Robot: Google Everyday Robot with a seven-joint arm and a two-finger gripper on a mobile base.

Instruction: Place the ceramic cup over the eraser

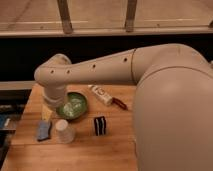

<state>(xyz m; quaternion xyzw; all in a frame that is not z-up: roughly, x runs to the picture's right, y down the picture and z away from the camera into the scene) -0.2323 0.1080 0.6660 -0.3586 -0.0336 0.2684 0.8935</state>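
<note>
The ceramic cup (pixel 64 131) is a small off-white tapered cup standing at the front left of the wooden table (pixel 115 150). The eraser (pixel 100 125) is a small upright block with black and white stripes, a short way right of the cup. My gripper (pixel 48 112) hangs at the end of the big white arm (pixel 100 70), just left of the green bowl (pixel 74 105) and behind and above the cup. It is mostly hidden by the wrist. It holds nothing that I can see.
A flat blue-grey pad (pixel 44 130) lies left of the cup. A white tube with a red cap (pixel 104 95) lies behind the eraser. The arm's large shell fills the right side. A dark rail runs behind the table.
</note>
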